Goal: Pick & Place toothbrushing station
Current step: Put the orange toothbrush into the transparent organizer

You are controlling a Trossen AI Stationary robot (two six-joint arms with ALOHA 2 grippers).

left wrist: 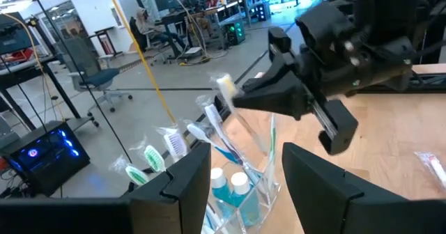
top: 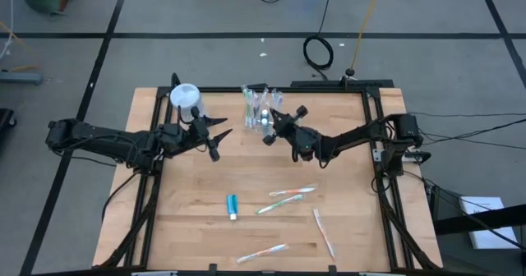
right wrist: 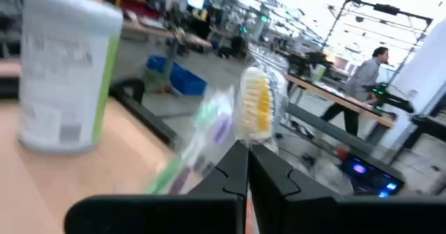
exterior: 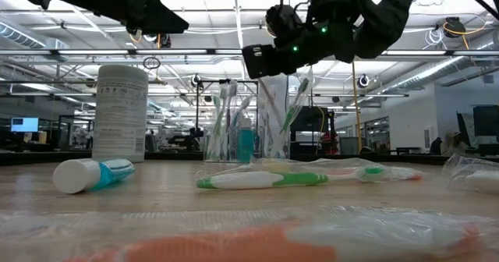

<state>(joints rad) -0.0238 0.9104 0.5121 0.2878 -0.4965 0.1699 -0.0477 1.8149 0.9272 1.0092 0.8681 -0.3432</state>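
The right claw [top: 268,129] is clamped on one wrapped toothbrush [right wrist: 254,108] right over the clear cup [top: 257,105], which stands at the surface's [top: 189,218] far edge crammed with brushes. The left claw [top: 215,140] hangs open nearby. Four wrapped toothbrushes [top: 284,194] and one toothpaste tube [top: 233,205] lie loose.

No legible text, container [exterior: 120,114] label unreadable
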